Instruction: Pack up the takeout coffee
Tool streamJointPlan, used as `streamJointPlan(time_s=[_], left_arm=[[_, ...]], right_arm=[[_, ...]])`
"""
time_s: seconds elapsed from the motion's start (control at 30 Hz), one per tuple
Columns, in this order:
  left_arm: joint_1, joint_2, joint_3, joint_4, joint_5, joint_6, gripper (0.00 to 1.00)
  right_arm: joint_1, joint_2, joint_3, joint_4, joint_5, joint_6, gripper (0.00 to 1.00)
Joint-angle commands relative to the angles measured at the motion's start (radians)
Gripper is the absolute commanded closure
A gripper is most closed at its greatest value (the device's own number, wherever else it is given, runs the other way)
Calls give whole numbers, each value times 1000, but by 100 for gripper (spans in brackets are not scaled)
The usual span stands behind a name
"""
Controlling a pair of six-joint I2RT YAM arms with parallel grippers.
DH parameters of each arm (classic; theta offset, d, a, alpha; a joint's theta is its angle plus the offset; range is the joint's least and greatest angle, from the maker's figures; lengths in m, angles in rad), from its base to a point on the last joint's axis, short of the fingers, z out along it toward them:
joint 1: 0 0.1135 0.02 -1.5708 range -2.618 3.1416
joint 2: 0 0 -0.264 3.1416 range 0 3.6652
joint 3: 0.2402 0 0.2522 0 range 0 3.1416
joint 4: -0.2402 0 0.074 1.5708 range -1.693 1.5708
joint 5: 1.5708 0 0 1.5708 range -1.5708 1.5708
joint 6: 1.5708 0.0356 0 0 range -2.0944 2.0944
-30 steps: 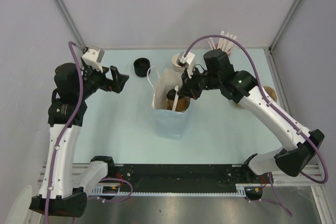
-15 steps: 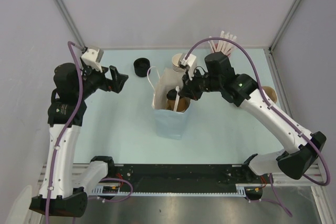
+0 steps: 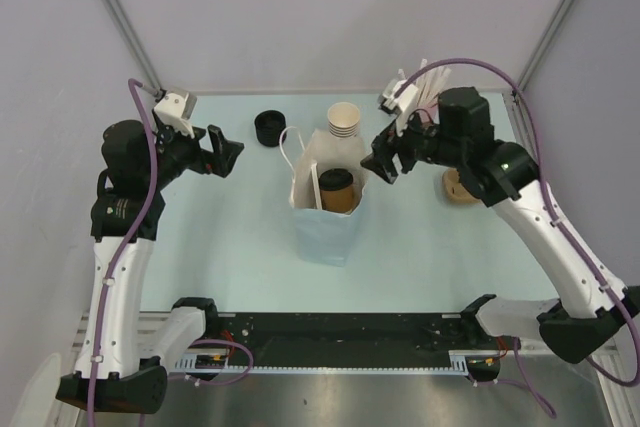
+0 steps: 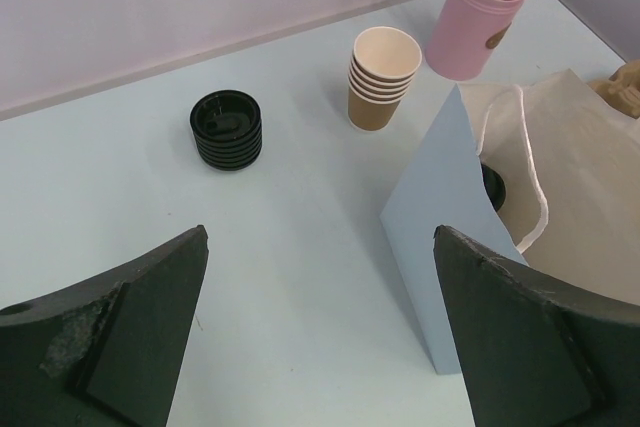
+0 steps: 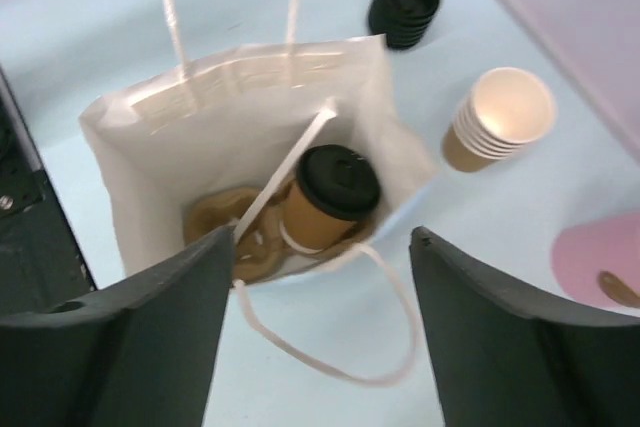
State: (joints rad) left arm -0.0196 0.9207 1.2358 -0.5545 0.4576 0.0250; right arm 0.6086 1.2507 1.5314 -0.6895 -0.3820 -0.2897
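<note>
Takeout coffee (image 5: 330, 194): you find it upright inside the paper bag (image 3: 325, 232), black lid on, towards the bag's right side as the top camera shows it.
Bag contents: beside the cup you see a brown item (image 5: 222, 224) low in the bag and a white stick (image 5: 287, 169) leaning across from the rim down towards the cup; what the brown item is, you cannot tell.
Paper bag: it stands open-mouthed on the surface (image 3: 230, 237) between the two arms, its white cord handles hanging loose outside the rim.
Right end effector (image 3: 384, 165): you see it wide apart and holding nothing, up over the bag's right edge and touching neither the cup nor the bag; its wrist camera looks at a slant into the bag between the two dark fingers (image 5: 150, 332).
Left end effector (image 3: 228, 155): it too is spread wide and empty, well to the left of the bag and pointing towards it.
Stack of lidless cups (image 3: 343, 119): just behind the bag, upright.
Stack of black lids (image 3: 269, 128): behind the bag to its left, apart from the cups.
Pink cup of white sticks (image 4: 475, 22): at the back, to the right of the cup stack; in the top view the right arm partly covers it.
</note>
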Motion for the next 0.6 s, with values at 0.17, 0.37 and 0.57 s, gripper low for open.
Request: streamJointPlan(time_s=[0.17, 0.37, 0.57], left_arm=[[10, -48, -7, 34, 20, -19, 0], [10, -69, 31, 13, -20, -1, 1], [10, 0, 151, -105, -108, 125, 0]], right_arm=[[-314, -111, -60, 21, -23, -80, 0], [-575, -195, -109, -77, -139, -109, 0], [-587, -348, -169, -19, 0, -20, 0]])
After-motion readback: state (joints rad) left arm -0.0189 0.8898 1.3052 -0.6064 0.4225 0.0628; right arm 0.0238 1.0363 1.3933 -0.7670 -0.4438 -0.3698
